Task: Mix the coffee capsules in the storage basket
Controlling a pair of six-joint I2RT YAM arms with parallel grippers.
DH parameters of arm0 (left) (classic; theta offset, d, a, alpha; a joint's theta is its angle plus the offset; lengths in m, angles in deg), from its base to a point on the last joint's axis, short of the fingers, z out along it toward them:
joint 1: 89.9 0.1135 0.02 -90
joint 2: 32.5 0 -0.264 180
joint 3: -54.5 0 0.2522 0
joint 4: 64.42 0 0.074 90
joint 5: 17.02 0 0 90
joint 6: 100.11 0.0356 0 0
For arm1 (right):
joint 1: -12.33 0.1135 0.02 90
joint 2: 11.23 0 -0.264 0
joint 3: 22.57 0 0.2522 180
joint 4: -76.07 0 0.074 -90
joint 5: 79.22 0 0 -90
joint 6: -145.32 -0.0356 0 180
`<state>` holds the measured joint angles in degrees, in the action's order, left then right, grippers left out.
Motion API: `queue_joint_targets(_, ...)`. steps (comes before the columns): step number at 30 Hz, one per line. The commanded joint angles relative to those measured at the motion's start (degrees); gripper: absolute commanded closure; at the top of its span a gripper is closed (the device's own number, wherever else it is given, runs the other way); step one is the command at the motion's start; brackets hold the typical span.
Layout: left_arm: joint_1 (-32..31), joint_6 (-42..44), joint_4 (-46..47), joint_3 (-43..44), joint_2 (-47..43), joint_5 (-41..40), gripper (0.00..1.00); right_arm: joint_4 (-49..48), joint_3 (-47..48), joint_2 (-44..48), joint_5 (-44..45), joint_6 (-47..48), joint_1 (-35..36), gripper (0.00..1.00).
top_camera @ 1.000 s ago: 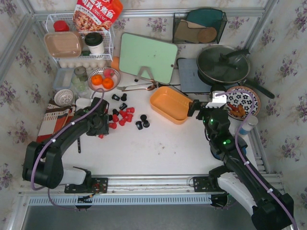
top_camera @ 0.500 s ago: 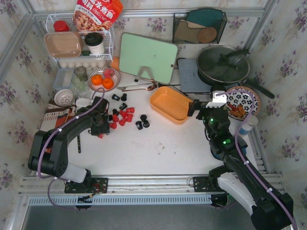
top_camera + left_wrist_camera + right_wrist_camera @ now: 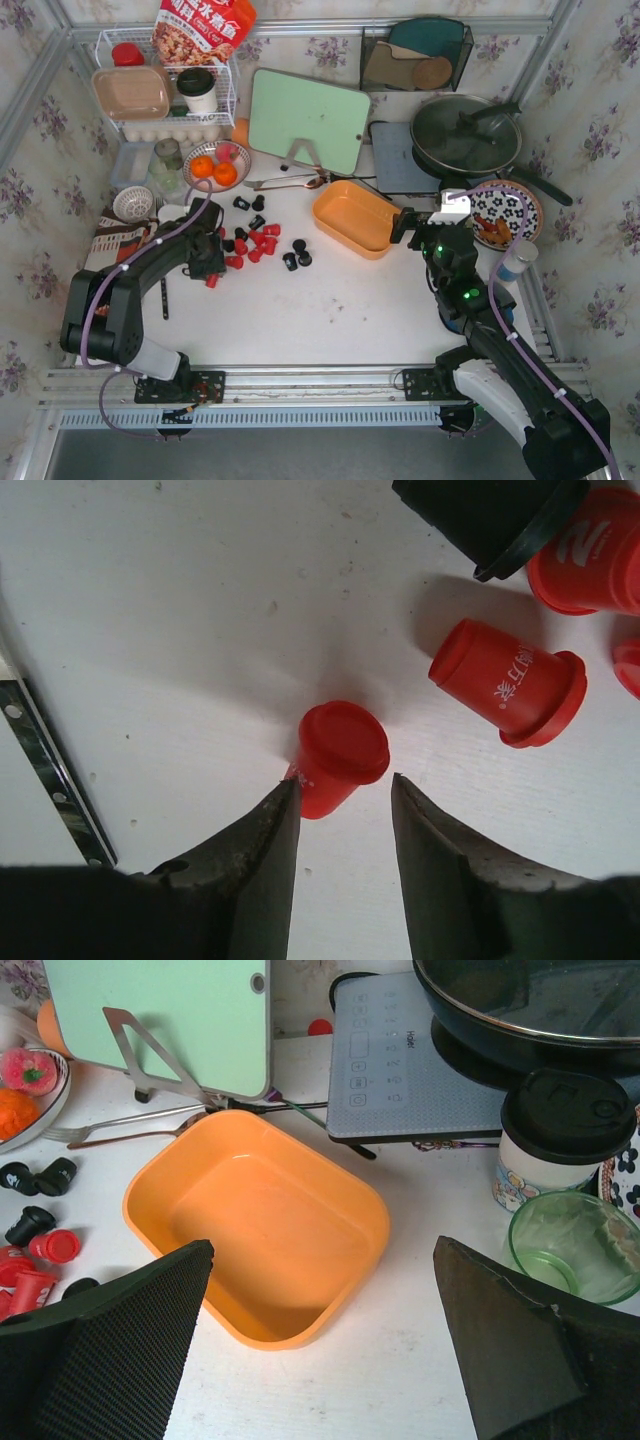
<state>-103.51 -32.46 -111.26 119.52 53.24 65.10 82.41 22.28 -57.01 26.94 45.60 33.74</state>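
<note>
The orange storage basket (image 3: 345, 184) sits right of centre and holds nothing; the right wrist view shows its bare floor (image 3: 260, 1225). Red and black coffee capsules (image 3: 255, 240) lie scattered on the white table to its left. One red capsule (image 3: 211, 281) lies apart, nearest me. My left gripper (image 3: 207, 264) is open over that capsule (image 3: 338, 755). The capsule lies just beyond the fingertips and touches the left one. My right gripper (image 3: 408, 226) is open wide and empty, beside the basket's right end (image 3: 322, 1245).
A bowl of oranges (image 3: 215, 168) stands behind the capsules. A green cutting board (image 3: 308, 120) stands behind the basket. An induction plate with a pan (image 3: 465, 135) is at the back right. A lidded cup (image 3: 560, 1140), green glass (image 3: 575, 1245) and patterned plate (image 3: 505, 212) are right of the basket.
The left arm's elbow has swung right and its gripper has shifted slightly back by the lone red capsule. The right arm has not moved.
</note>
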Motion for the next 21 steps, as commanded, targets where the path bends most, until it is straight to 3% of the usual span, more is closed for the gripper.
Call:
queue_joint_targets(1, 0.1, -0.7, 0.4, 0.6, 1.5, 1.0, 0.56, -1.3, 0.4, 0.1, -0.1, 0.2, 0.0, 0.00)
queue_joint_targets(9, 0.1, -2.1, 1.8, -0.9, 1.6, 4.8, 0.64, -1.3, 0.4, -0.1, -0.3, 0.2, 0.0, 0.00)
queue_joint_targets(21, -0.1, -4.5, 5.6, -4.9, 1.4, 4.0, 0.66, -1.1, 0.4, -0.2, -0.2, 0.1, 0.0, 0.00)
